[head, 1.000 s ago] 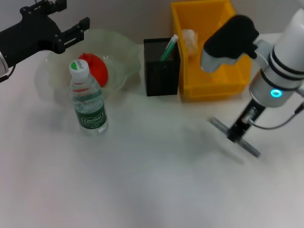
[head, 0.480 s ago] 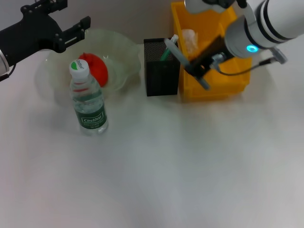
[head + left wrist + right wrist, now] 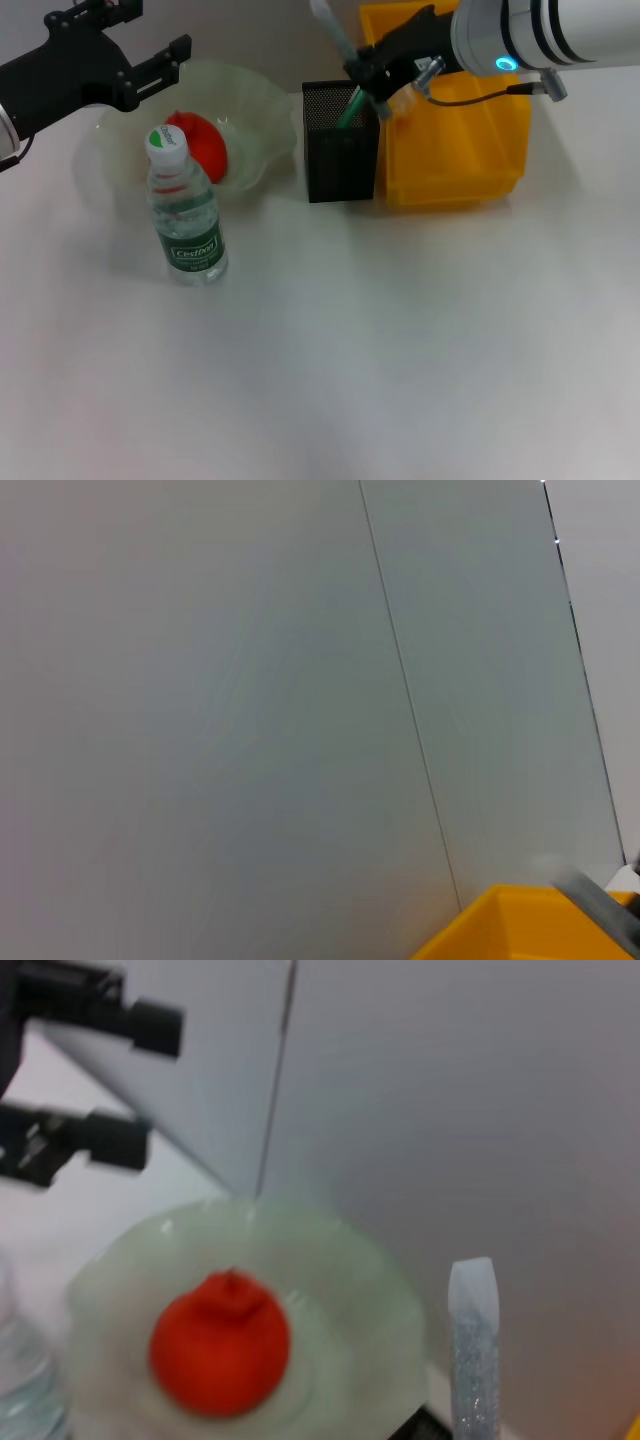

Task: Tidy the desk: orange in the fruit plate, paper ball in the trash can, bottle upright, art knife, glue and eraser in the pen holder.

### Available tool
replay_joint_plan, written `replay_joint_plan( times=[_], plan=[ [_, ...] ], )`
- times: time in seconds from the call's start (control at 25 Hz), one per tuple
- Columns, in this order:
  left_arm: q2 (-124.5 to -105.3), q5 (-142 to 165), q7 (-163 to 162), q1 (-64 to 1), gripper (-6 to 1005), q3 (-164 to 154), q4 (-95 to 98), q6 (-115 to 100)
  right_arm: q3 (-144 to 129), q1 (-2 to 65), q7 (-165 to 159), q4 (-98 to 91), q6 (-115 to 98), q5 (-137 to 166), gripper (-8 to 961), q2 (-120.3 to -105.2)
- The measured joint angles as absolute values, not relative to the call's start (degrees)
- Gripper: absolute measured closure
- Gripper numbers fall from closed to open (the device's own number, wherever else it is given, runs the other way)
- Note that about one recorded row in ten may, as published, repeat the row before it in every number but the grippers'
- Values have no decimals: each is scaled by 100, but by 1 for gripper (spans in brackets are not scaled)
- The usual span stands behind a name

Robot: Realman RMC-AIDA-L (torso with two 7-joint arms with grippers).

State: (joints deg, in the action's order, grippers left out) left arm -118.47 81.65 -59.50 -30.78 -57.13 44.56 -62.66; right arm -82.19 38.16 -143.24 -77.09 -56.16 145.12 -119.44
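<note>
At the far left, the left pincer (image 3: 150, 72) hangs idle above the back of the counter (image 3: 330, 350), its black fingers parted and holding nothing. Just below it sits the fruit plate (image 3: 262, 120), a translucent pale-green bowl with a ruffled rim, and the smooth red-orange orange (image 3: 198, 146) lies inside it. In front of the plate the bottle (image 3: 186, 212) stands upright on the counter, clear ribbed plastic with a green label and a white-and-green cap.

Further right is the pen holder (image 3: 340, 155), a square black mesh cup with a green stick already leaning in it. Above its right edge the right pincer (image 3: 378, 82) is clamped on the art knife (image 3: 334, 35), a slim grey, flat-sided tool that slants up and away from the cup. Behind and beside the holder stands the trash can (image 3: 470, 150), a glossy yellow plastic bin touching the holder's side; something pale lies inside, probably the paper ball (image 3: 398, 82).

The knife must still move left over the cup before it is dropped in. Because it is tilted and long, its lower end could catch on the mesh rim or on the green stick and tip out, or knock the light holder.
</note>
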Motion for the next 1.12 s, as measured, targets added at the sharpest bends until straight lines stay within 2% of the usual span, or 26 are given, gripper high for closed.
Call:
replay_joint_plan(
  times=[0.28,1.12],
  plan=[
    [-11847,8165,-5951,-3076,314,-5722,4456,-6270,-8543,3639,-14310,-7384,-4546,14305,831,-11937],
    [-11848,8165,-5941,-3079,314,-5731,4456,-6273,-9715,3709,-14308,-5946,-1964,13555,832,-11923]
  ],
)
